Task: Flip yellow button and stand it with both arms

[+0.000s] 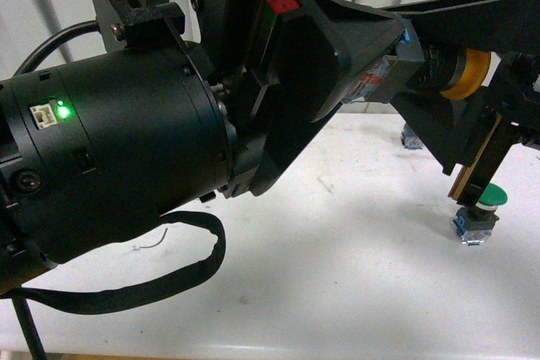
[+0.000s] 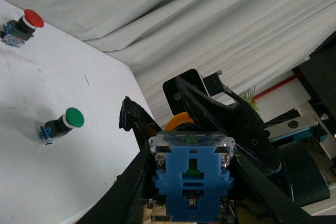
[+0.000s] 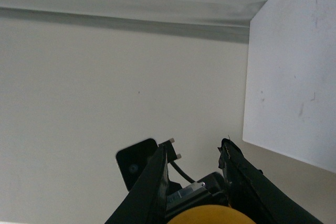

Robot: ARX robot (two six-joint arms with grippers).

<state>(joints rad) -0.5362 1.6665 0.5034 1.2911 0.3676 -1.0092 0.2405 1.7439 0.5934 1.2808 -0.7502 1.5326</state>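
The yellow button [image 1: 467,72] hangs in the air above the white table [image 1: 354,242], lying sideways between both arms. My left gripper [image 1: 371,73] is opening around its blue-and-clear block base [image 2: 191,181]. My right gripper [image 1: 474,90] is shut on the cap end. In the left wrist view the blue base fills the left gripper [image 2: 191,156], with the orange-yellow cap [image 2: 177,122] and the right arm's black fingers [image 2: 220,114] just beyond it. The right wrist view shows the cap [image 3: 210,215] at the picture's edge between the right gripper [image 3: 197,153] fingers.
A green-capped button [image 1: 479,208] stands on the table under the right arm, also seen as the green button [image 2: 64,124]. A red-capped button [image 2: 22,25] rests farther off. The left arm's body with its green LED [image 1: 62,111] and cable [image 1: 126,292] fills the front view's left half.
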